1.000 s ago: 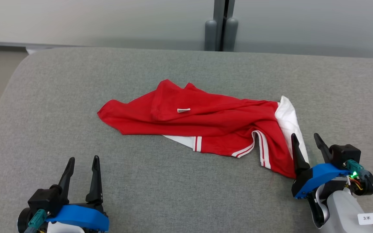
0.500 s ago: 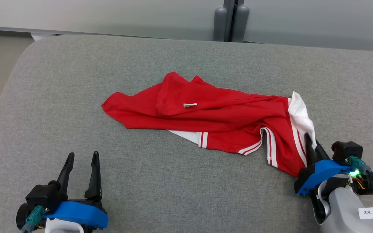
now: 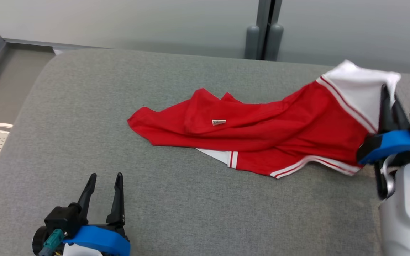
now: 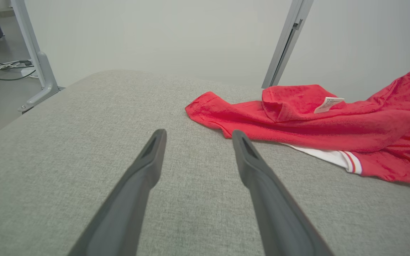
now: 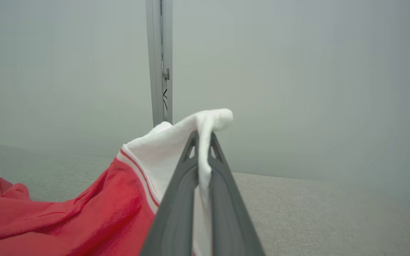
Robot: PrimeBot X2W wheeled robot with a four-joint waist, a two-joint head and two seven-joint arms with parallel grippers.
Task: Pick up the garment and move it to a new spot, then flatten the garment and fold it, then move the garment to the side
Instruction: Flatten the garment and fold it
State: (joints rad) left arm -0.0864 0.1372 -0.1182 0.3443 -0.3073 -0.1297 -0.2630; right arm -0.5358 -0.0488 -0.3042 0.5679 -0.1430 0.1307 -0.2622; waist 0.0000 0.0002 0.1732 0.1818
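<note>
The white edge of the red, white-trimmed jersey garment [image 5: 162, 153] is being pinched between the fully closed fingers of the right pincer [image 5: 202, 134], and that end is being held up off the grey fabric-covered counter [image 3: 190, 213]. To this pincer's left, the garment's red remainder is lying crumpled on the counter. Further left, the left pincer [image 3: 106, 175] is being held wide open and empty, apart from the cloth.
</note>
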